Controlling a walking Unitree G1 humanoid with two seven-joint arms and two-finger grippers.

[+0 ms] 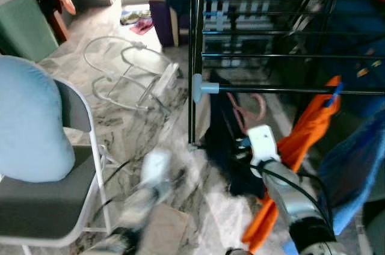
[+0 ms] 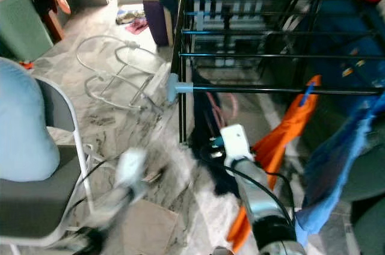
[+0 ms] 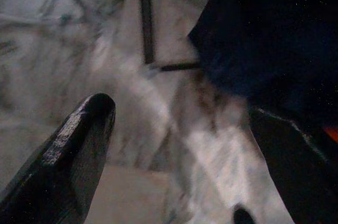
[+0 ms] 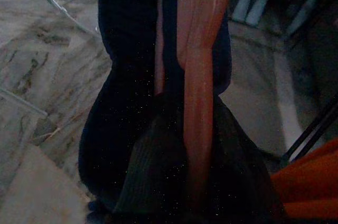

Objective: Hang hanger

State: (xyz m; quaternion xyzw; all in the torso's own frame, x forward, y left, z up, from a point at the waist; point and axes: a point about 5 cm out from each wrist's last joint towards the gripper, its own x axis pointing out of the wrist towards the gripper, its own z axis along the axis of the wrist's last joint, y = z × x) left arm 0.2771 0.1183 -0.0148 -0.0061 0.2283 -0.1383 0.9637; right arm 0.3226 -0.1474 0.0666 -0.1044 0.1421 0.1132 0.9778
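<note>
Head views: the right gripper (image 1: pixel 243 144) holds the pink hanger (image 1: pixel 252 110), carrying a dark garment (image 1: pixel 219 141), just below the drying rack's rail (image 1: pixel 289 90); raise the hook above the rail before lowering.

Right wrist view: the jaws appear closed on the hanger's stem.

Left wrist view: the left gripper (image 3: pixel 185 145) hangs with jaws spread, empty, above the floor (image 3: pixel 158 102).

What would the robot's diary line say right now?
right pincer: holding pink hanger with dark garment | drying rack rail: above, hanger not hung | left pincer: open, over floor
</note>
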